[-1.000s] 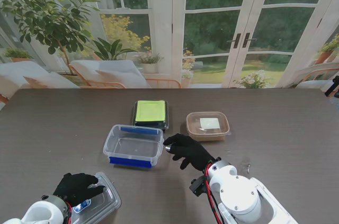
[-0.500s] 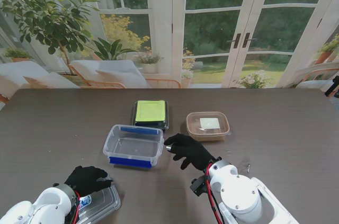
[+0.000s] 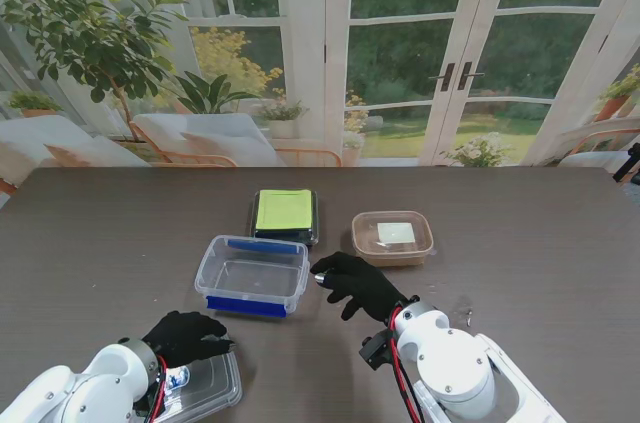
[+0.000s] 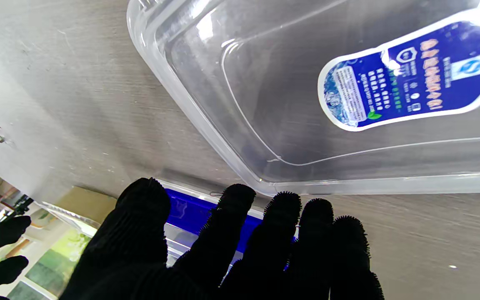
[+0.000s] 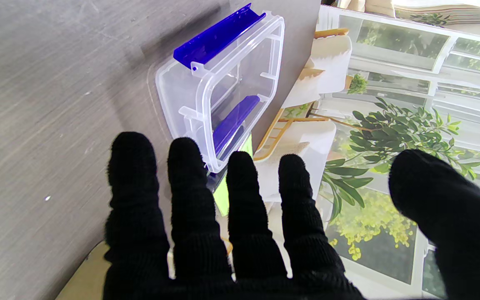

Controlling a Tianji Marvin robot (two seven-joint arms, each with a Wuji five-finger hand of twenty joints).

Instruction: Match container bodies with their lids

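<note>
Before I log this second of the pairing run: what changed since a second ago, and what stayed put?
The left hand slid toward the table's middle, and the clear lid under it shifted that way with it. Whether the fingers grip it or only press on it cannot be told. The right hand remained open beside the clear blue-clipped box; the green-lidded container and brown container did not move.

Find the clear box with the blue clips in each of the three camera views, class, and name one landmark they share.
Stand view: clear box mid-table, left of the right robot hand.
Left wrist view: blue clip peeking past the fingertips.
Right wrist view: whole box beyond the fingers.
Shared landmark: its blue clips.
</note>
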